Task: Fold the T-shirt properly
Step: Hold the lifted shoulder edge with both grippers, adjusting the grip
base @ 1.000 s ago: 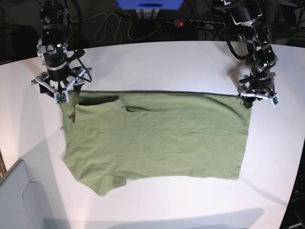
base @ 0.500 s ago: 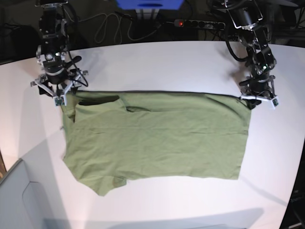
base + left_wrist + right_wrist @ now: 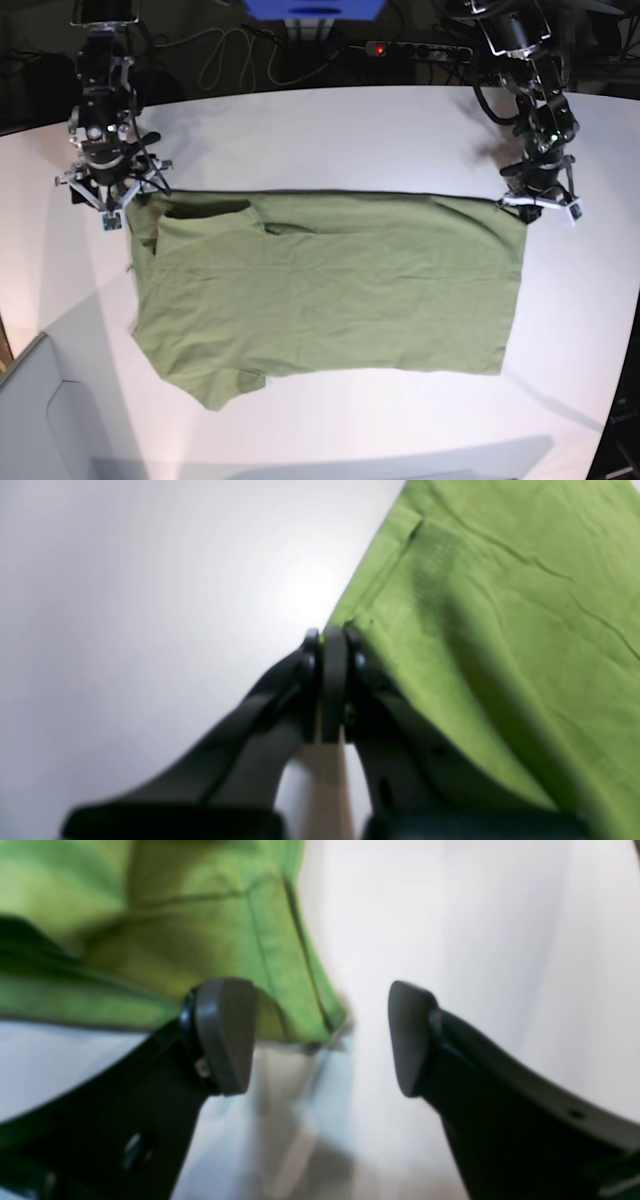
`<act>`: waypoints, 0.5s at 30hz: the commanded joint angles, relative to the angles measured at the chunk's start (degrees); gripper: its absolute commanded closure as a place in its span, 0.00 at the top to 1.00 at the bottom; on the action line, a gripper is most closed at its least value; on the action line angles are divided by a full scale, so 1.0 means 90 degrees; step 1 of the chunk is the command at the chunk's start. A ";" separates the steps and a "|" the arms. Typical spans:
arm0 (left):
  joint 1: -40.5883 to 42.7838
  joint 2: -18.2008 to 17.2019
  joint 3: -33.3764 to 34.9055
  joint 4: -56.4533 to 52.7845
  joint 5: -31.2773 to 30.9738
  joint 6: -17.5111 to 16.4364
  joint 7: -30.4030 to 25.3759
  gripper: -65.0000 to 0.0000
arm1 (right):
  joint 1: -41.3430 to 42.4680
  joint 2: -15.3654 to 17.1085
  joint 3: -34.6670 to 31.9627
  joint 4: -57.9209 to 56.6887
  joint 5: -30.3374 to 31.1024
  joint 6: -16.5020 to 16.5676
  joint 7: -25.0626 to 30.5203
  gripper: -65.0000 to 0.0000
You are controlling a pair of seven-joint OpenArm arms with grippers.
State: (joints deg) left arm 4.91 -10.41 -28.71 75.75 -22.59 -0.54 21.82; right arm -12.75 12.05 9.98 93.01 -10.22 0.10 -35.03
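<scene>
Left gripper: jaws clenched at the T-shirt hem corner, cloth off to one side.
Right gripper: jaws released, straddling the collar-end corner.
Long axis: runs gripper to gripper along the worktop.

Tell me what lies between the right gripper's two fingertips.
In the right wrist view, the right gripper stands open, and a corner of the T-shirt reaches into the gap over the bare white table. Nothing is pinched yet.
</scene>
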 commanded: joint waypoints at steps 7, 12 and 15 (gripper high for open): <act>0.0056 -0.0030 -0.0009 0.0009 0.0073 0.0055 0.0266 0.00 | 0.0054 0.0062 0.0068 -0.0132 -0.0012 0.0922 0.0058 0.49; 0.0056 -0.0030 -0.0009 0.0009 0.0102 0.0055 0.0266 0.00 | 0.0035 0.0062 0.0068 -0.0132 -0.0042 0.1440 -0.0011 0.15; 0.0143 -0.0030 -0.0009 0.0019 0.0083 0.0055 0.0266 0.00 | 0.0035 0.0062 0.0068 -0.0132 -0.0042 0.1440 -0.0011 0.00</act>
State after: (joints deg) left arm 5.63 -10.44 -28.71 75.77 -22.59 -0.64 21.23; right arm -12.32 12.10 10.44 91.50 -10.31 11.75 -33.89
